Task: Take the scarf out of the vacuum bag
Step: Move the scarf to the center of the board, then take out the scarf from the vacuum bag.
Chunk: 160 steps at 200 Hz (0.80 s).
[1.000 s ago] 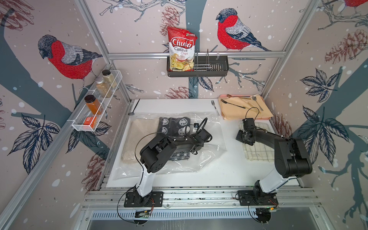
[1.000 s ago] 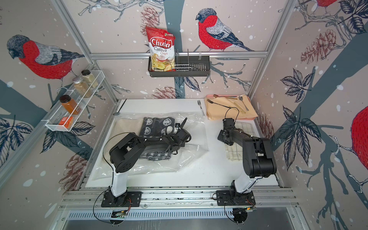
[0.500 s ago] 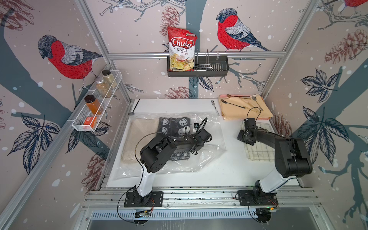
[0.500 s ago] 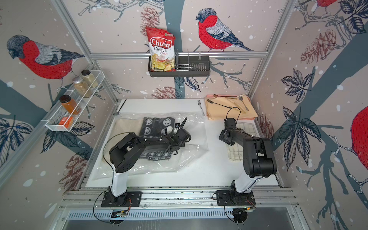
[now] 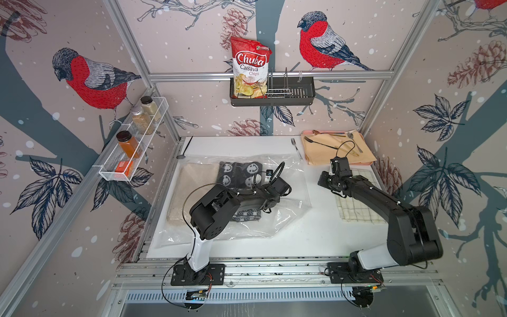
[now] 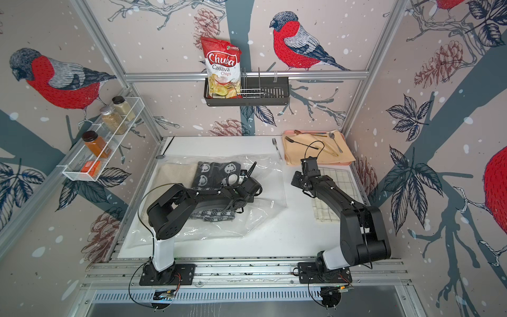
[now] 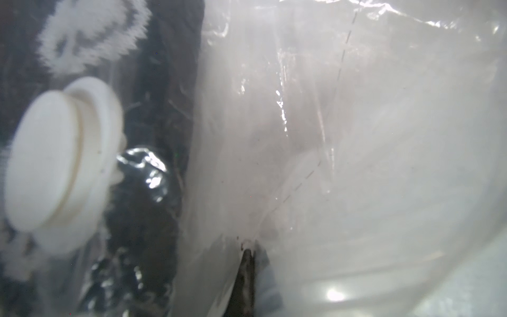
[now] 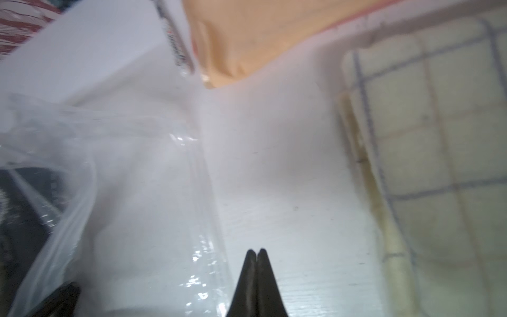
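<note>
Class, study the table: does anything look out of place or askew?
Yes: a fork lies alone on the bare white table, beside the peach cloth that holds the other cutlery. Nothing looks spilled.

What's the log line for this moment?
left fingers: shut, pinching vacuum bag | right fingers: shut, empty | scarf: inside bag

The scarf [image 5: 236, 173] is black with white smiley faces; the vacuum bag [image 5: 293, 178] is clear, its valve cap [image 7: 55, 164] white; the towel [image 5: 359, 212] cream with dark checks.
</note>
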Each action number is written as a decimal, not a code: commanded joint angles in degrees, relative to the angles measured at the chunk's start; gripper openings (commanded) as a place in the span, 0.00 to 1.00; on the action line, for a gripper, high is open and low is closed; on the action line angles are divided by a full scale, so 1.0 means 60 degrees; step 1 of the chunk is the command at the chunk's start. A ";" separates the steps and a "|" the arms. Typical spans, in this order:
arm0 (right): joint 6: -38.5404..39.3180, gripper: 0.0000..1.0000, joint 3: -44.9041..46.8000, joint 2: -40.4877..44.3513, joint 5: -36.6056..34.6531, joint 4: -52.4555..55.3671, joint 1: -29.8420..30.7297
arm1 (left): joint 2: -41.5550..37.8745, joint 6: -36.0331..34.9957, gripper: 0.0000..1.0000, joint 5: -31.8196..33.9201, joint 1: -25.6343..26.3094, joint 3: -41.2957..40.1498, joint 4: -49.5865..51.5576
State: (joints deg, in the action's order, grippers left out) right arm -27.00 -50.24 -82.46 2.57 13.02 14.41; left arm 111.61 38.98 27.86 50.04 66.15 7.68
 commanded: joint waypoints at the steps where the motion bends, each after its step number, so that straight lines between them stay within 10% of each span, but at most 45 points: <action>1: -0.0064 0.00 0.0031 0.0262 0.1402 -0.0572 0.0044 | -0.0527 -0.0071 0.00 -0.0058 -0.0014 -0.0208 -0.0269; 79: -0.0727 0.00 0.1016 -0.0247 0.4643 -0.2231 0.0355 | -0.1751 -0.0783 0.00 -0.0750 0.0125 0.0357 -0.0608; 160: -0.0537 0.00 0.1034 -0.1227 0.4943 -0.2684 0.0731 | -0.1877 -0.1100 0.00 -0.1092 0.0269 0.0281 -0.1153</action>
State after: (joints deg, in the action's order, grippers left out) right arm -30.35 -43.77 -87.18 31.92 -1.43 18.68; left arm 101.30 34.02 22.31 51.57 68.42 4.49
